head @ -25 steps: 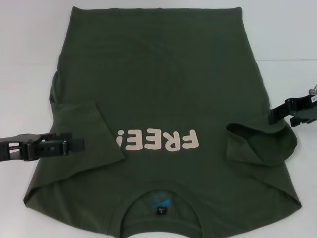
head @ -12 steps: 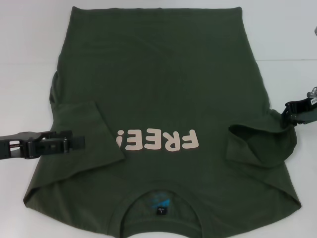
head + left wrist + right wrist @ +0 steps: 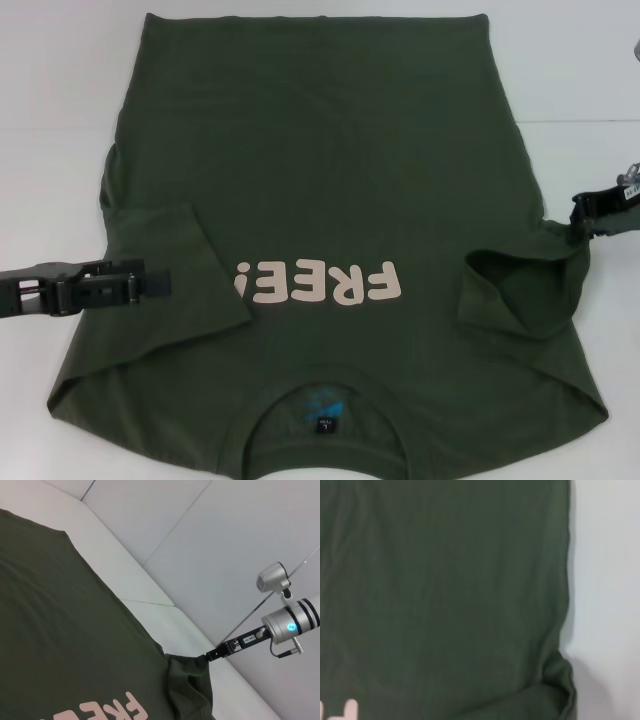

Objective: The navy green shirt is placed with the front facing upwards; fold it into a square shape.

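The navy green shirt (image 3: 330, 170) lies front up on the white table, collar (image 3: 322, 405) nearest me and the pale "FREE!" lettering (image 3: 320, 283) upside down. Its left sleeve (image 3: 175, 265) lies folded inward over the body. My left gripper (image 3: 160, 285) hovers low at that sleeve's outer edge. The right sleeve (image 3: 520, 290) is bunched and tented up toward my right gripper (image 3: 578, 225), which is shut on its outer edge. The left wrist view shows that gripper (image 3: 214, 655) pinching the cloth. The right wrist view shows only the shirt (image 3: 445, 590) and its side edge.
Bare white table (image 3: 60, 120) borders the shirt on the left, and more of the table (image 3: 600, 90) on the right. The hem reaches the table's far part. The right arm's silver wrist (image 3: 287, 622) and its camera (image 3: 272, 577) show in the left wrist view.
My right gripper has moved outward to the right and slightly farther away, dragging the right sleeve's edge with it, so the bunched fold has shifted right. The left gripper has barely moved.
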Controlling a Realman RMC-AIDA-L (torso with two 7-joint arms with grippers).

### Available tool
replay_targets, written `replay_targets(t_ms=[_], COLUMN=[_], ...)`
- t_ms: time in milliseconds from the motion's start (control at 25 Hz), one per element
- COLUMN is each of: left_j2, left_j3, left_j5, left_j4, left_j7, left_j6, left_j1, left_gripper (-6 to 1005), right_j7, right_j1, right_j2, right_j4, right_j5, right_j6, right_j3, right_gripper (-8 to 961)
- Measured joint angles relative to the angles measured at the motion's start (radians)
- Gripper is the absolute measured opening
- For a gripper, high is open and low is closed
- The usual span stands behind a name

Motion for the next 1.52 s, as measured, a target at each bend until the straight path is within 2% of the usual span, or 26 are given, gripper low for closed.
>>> replay_targets(t_ms=[160, 360, 800, 960, 1200, 1520], left_j2=[0.000, -0.001, -0.006, -0.006, -0.005, -0.007], left_j3=[0.000, 0.000, 0.000, 0.000, 0.000, -0.007], left_j5=[0.000, 0.000, 0.000, 0.000, 0.000, -0.001], left_j4=[0.000, 0.000, 0.000, -0.006, -0.015, -0.022], left_j7=[0.000, 0.000, -0.001, -0.001, 0.000, 0.000], left_j6=[-0.002, -0.003, -0.003, -0.003, -0.003, -0.014], left_j1=[0.000, 0.000, -0.003, -0.003, -0.003, -0.009], left_gripper=[957, 956, 955, 954, 954, 953], right_j7=[-0.016, -0.027, -0.040, -0.040, -0.049, -0.154], right_j1=[-0.005, -0.016, -0.039, -0.046, -0.052, -0.111], right_j2=[0.000, -0.012, -0.006, 0.006, 0.033, 0.035], right_j4=[-0.002, -0.003, -0.001, 0.004, 0.007, 0.000], right_j5=[0.066, 0.157, 0.251, 0.261, 0.266, 0.447], right_j6=[0.019, 0.039, 0.134, 0.162, 0.205, 0.244], right_j3=[0.003, 0.005, 0.007, 0.007, 0.007, 0.075], right_gripper=[49, 58, 78, 85, 96, 111])
